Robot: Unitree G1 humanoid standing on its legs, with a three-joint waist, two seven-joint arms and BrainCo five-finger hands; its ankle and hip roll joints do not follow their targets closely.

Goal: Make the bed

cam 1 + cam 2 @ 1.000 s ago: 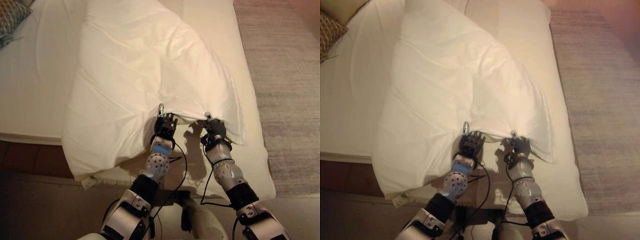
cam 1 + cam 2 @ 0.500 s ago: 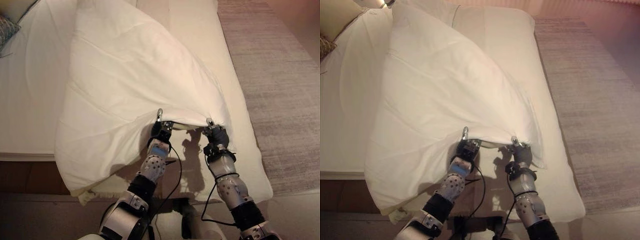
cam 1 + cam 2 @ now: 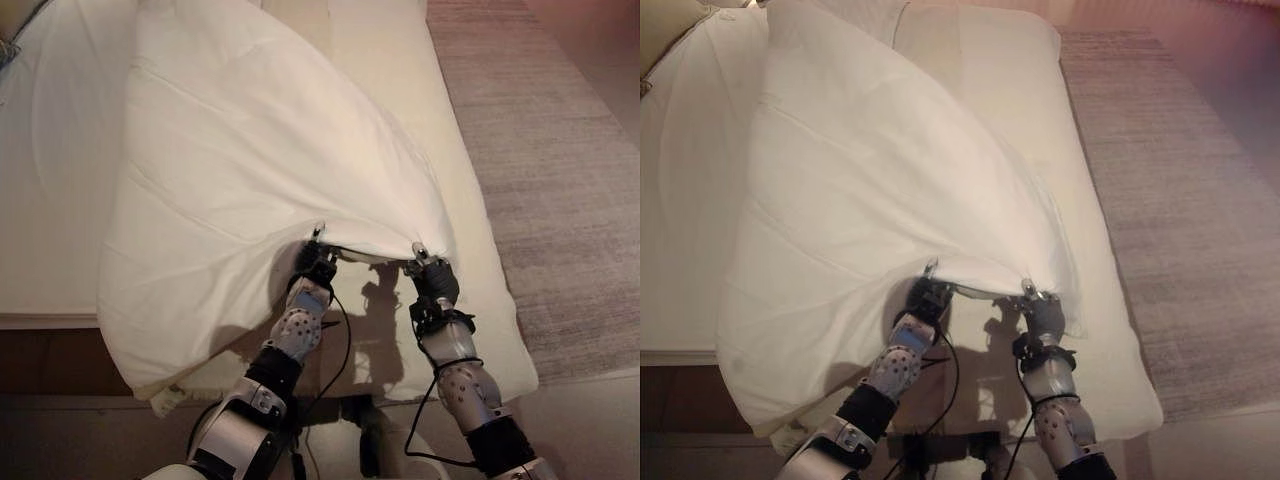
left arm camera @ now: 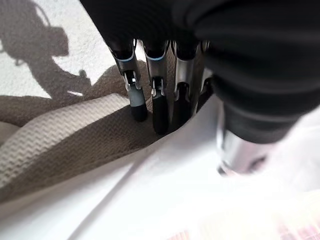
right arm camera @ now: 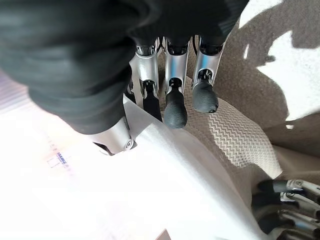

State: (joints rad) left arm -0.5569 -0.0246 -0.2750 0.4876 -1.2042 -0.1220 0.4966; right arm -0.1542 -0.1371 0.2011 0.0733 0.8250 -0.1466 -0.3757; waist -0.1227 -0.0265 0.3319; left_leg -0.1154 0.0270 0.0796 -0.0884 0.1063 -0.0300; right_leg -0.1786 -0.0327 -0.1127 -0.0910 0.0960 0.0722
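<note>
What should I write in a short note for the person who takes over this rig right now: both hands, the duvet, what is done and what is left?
Left hand: shut on the near edge of the white duvet, thumb over, fingers under.
Right hand: shut on the same edge, apart from the left.
The duvet is lifted off the bed between the hands; its left side hangs over the bed's side.
Done: edge gripped and raised.
Left: spread it flat and square over the mattress.
</note>
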